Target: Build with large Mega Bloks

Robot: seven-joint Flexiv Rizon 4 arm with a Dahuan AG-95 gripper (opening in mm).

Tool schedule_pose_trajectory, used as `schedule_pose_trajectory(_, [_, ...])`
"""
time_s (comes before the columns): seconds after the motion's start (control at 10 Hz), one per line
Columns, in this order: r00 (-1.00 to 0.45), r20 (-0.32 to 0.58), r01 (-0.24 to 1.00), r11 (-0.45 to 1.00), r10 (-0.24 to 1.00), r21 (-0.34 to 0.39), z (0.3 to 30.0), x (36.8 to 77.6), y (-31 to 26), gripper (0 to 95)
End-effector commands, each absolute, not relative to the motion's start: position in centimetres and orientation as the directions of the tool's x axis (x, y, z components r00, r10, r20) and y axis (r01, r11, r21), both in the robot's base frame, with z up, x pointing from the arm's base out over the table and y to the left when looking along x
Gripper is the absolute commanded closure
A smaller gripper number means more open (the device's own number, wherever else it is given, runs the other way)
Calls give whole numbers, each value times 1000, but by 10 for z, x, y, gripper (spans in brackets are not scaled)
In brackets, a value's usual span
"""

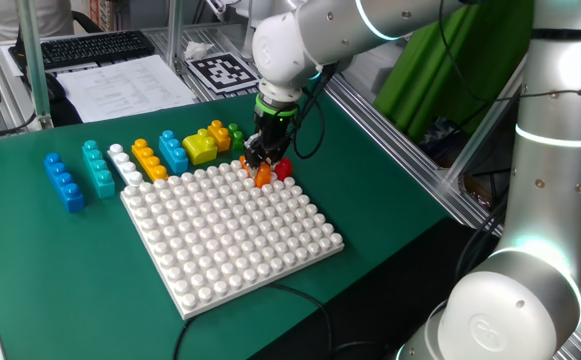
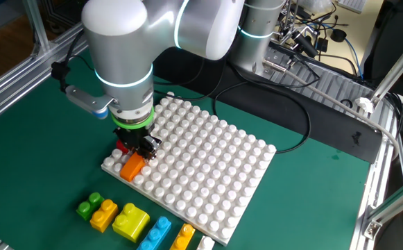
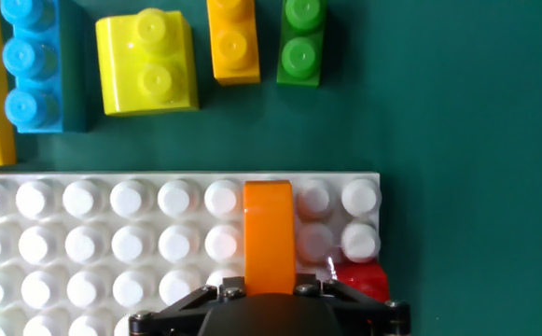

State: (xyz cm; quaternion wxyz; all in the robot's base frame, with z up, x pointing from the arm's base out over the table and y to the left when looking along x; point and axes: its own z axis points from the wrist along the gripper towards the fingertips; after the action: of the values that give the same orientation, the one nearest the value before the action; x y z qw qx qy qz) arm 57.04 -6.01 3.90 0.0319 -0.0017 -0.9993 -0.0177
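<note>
Because the bricks wait in a row on the green mat (image 1: 30, 230) beyond the baseplate's far edge, each stays in easy reach of the arm: blue brick (image 1: 63, 181), teal brick (image 1: 97, 167), white brick (image 1: 122, 163), orange brick (image 1: 149, 159), a second blue, yellow brick (image 1: 199, 147), and smaller pieces behind. Baseplate (image 1: 232, 236): white, studded, bare except at one corner, where the gripper (image 1: 262, 165) stands upright over an orange piece (image 1: 263, 176); red brick (image 1: 284, 168) just beside it.

Other fixed view: gripper (image 2: 141, 149) low at the plate's corner; orange piece (image 2: 133, 167) lies tilted on the studs beneath it, probably not yet pressed home. Red brick (image 2: 122, 148) mostly hidden behind the fingers. Green brick (image 2: 87, 206) and yellow brick (image 2: 131, 222) wait on the mat.

Hand view: orange piece (image 3: 269, 236) runs along the line of the fingers, over the plate's second column from the edge. Fingers pinch its near end, judging by how it emerges between them; the contact itself is hidden. Red brick (image 3: 361, 280) touches the plate's corner studs. Green brick (image 3: 301, 42) lies well apart.
</note>
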Motion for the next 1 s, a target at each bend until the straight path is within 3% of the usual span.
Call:
schedule_pose_trajectory(0.1, [-998, 65, 3, 1000, 2, 26, 36, 571, -61, 950])
schedule_pose_trajectory(0.3, [-998, 66, 1, 1000, -1, 22, 36, 571, -61, 950])
schedule_pose_trajectory(0.5, [-998, 64, 15, 1000, 14, 22, 36, 571, -60, 570])
schedule_pose_trajectory(0.6, [-997, 63, 35, 999, 34, 16, 37, 571, -60, 190])
schedule_pose_trajectory(0.7, [-997, 63, 43, 999, 42, 13, 37, 571, -61, 0])
schedule_pose_trajectory(1.0, [-997, 64, 44, 999, 43, 20, 40, 570, -59, 0])
